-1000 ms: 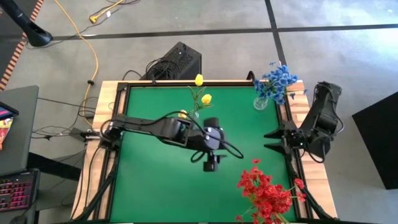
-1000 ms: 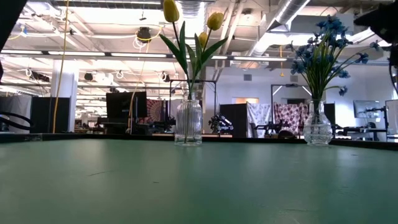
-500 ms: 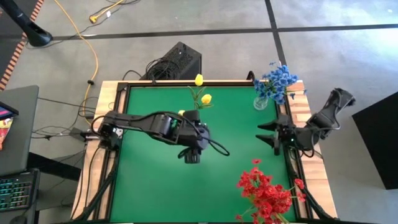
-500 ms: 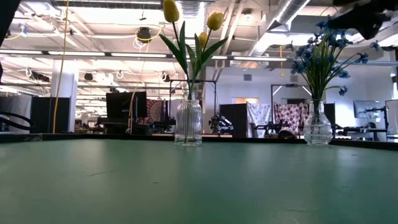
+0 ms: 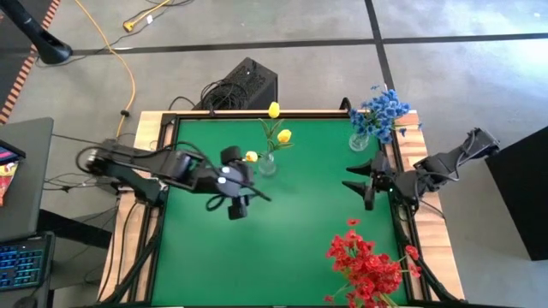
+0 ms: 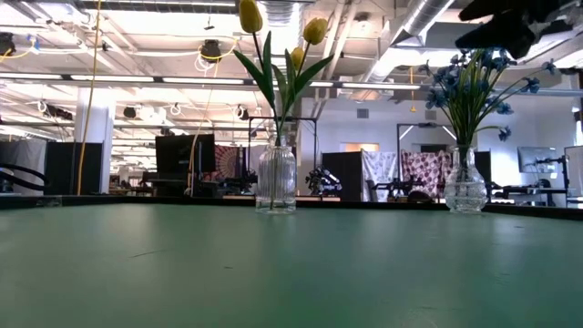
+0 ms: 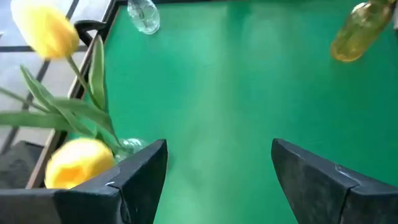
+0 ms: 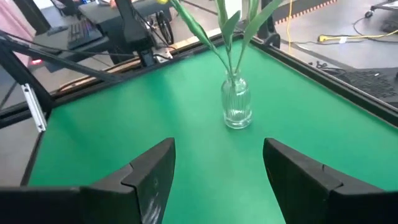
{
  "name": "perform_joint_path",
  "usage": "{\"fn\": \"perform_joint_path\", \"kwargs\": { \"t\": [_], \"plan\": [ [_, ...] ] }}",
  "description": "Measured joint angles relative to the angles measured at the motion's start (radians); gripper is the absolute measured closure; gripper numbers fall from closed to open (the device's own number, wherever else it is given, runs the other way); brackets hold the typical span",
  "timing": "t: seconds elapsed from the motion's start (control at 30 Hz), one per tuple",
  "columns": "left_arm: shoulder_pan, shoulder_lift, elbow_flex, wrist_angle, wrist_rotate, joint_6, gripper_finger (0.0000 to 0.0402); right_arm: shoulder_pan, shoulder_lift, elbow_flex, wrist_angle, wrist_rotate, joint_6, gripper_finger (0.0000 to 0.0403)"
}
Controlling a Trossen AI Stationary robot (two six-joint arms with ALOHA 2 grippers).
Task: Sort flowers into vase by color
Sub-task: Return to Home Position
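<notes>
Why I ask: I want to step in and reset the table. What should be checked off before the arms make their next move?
1. Left pincer open and empty: ok.
2. Right pincer open and empty: ok.
3. Left pincer free of the yellow tulips: a bloom sits close beside it in the left wrist view; cannot tell.
4. Tulips upright in their clear vase: ok.
5. The blue flowers upright in the second clear vase: ok.
6. The red flowers gathered in one bunch, no stray stems seen on the green table top: ok.
</notes>
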State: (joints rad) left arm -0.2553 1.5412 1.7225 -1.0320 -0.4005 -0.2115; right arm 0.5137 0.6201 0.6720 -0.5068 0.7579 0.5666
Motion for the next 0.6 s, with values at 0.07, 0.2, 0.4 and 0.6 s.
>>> {"fn": "perform_joint_path", "kwargs": {
  "t": [0.07,0.2,0.4,0.6],
  "plan": [
    [-0.005,-0.082,-0.126,0.090,0.003,-0.008,0.0125,-0.015,0.014,0.000,0.017,-0.005,-0.017,0.0132],
    [-0.021,-0.248,-0.345,0.253,0.028,-0.012,0.0125,-0.031,0.023,0.000,0.063,-0.012,-0.095,0.0144],
    [-0.044,-0.503,-0.652,0.478,0.032,-0.032,0.0125,-0.063,-0.006,0.000,0.061,0.000,-0.124,0.0224],
    [-0.046,-0.724,-0.890,0.627,0.055,-0.018,0.0125,-0.072,-0.046,-0.003,0.014,0.000,-0.123,0.0351]
  ]
}}
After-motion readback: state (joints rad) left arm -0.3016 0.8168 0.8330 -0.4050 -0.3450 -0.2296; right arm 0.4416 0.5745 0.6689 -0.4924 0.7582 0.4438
